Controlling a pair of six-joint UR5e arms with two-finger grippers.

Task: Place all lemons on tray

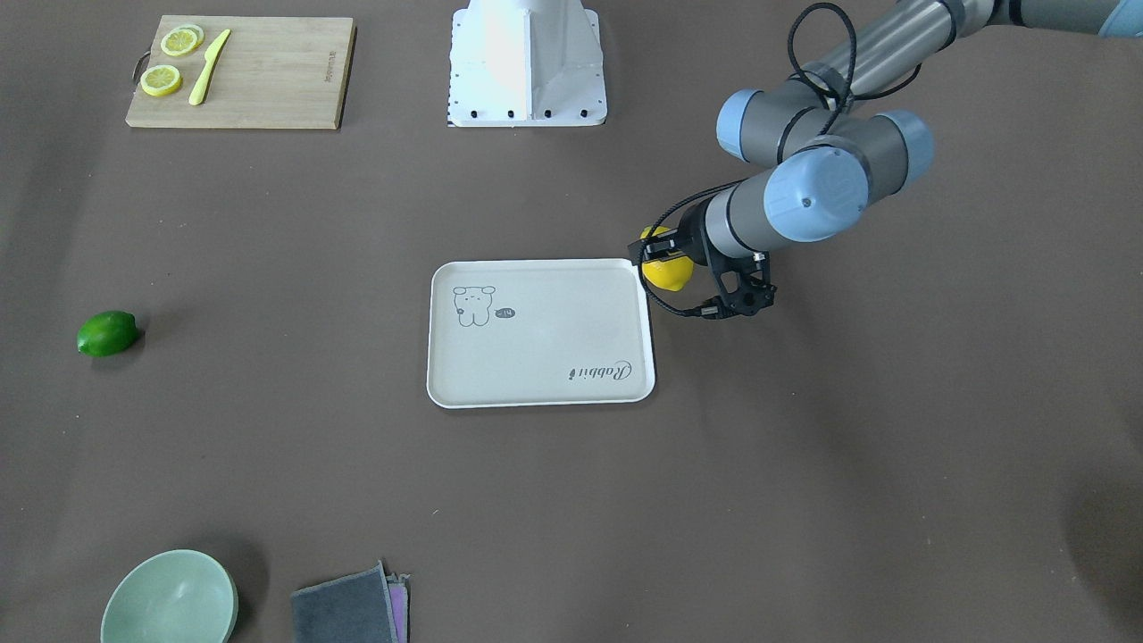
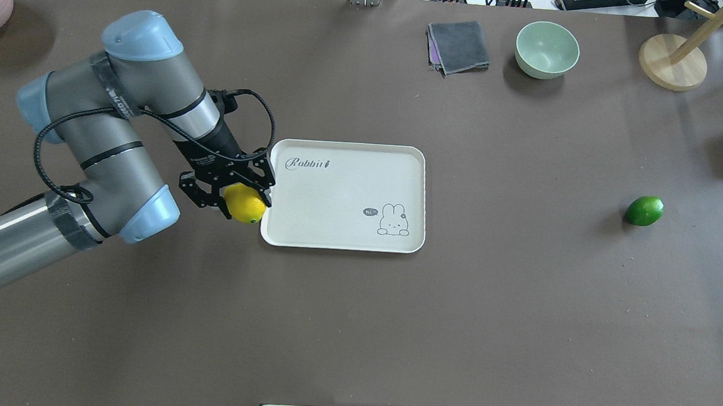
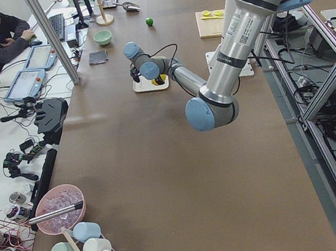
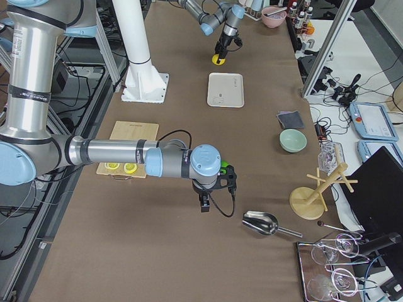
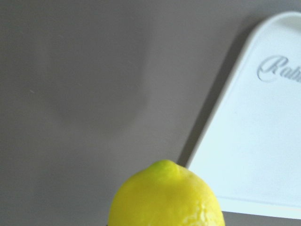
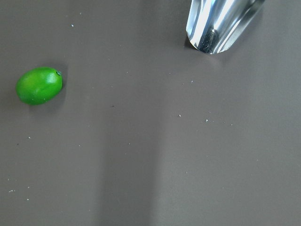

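the left claw (image 2: 240, 190) is clamped on the yellow lemon (image 2: 246, 205), fingers either side of its middle so the rounded fruit cannot roll out. it holds the lemon just at the left edge of the tray (image 2: 337, 192), near the corner closest to the robot, and apparently raised off the surface (image 2: 354, 328) to clear the rim. the lemon is not yet over the tray's floor, so the carry looks nearly done and the release is yet to come. the tray itself is bare, lying flat at mid-surface. well to its right, the green lemon (image 2: 644, 210) lies on its side on the surface, untouched. the right claw (image 4: 204, 206) hangs close by it, likely staged for that pick. i cannot tell whether it is spread or closed.
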